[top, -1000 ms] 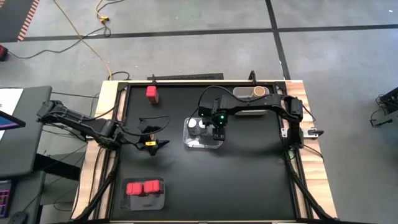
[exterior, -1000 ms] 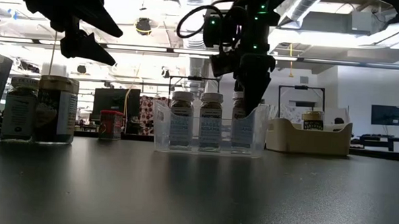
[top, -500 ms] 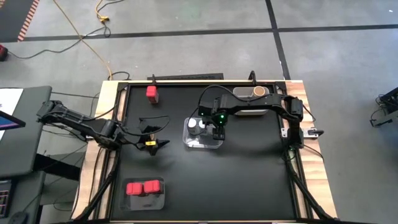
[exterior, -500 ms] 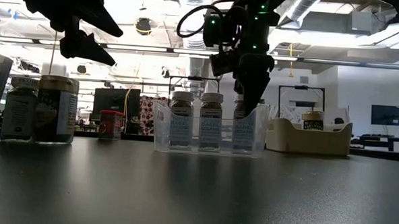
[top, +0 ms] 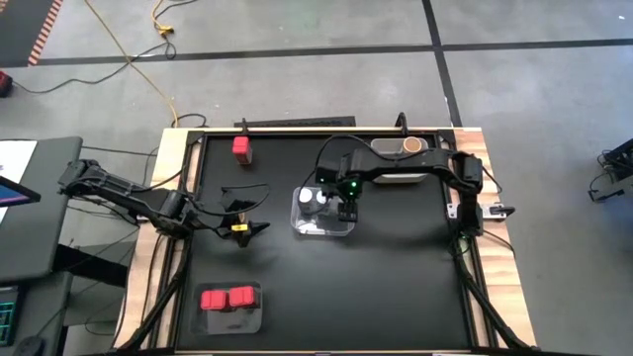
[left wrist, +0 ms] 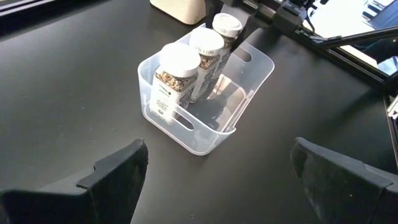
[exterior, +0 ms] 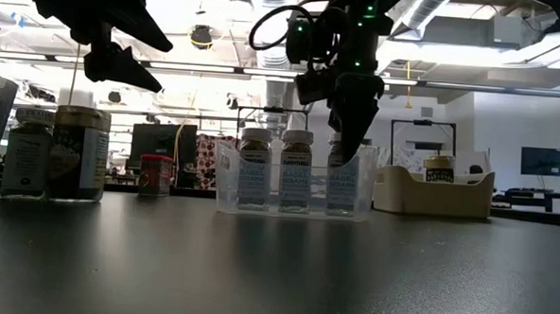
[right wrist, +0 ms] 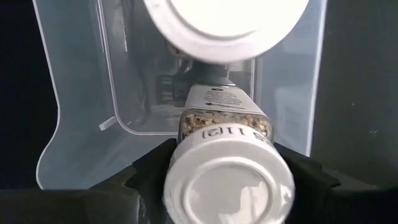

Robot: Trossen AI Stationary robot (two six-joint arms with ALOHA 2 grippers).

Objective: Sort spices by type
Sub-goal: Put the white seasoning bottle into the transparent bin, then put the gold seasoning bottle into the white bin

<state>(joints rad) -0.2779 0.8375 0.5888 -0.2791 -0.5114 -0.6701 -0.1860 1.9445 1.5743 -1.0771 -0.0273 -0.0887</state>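
A clear tray (top: 318, 225) sits mid-table and holds three clear jars with white lids (left wrist: 179, 59) (left wrist: 205, 43) (left wrist: 227, 25), upright in a row. My right gripper (right wrist: 229, 180) points down over the row's end jar (exterior: 341, 183) and is shut on it. My left gripper (top: 243, 214) hangs open above the table left of the tray, with nothing between its fingers. A lone red box (top: 240, 148) stands at the far left. Two red boxes (top: 227, 299) lie in a grey tray near the front. A tan jar (top: 410, 145) rests in a beige tray (top: 391, 178). My right gripper has the end jar by its white lid (right wrist: 177, 183), pinched between the two fingers (right wrist: 146, 171), one on each side. The fingers come from above, pointing down. The jar stands upright inside the clear tray, level with the two beside it.
The beige tray (exterior: 435, 194) is just beyond the clear tray, toward the far right. Two larger dark jars (exterior: 53, 154) show at the left of the low view. Bare black tabletop (top: 396, 277) lies in front of and to the right of the clear tray.
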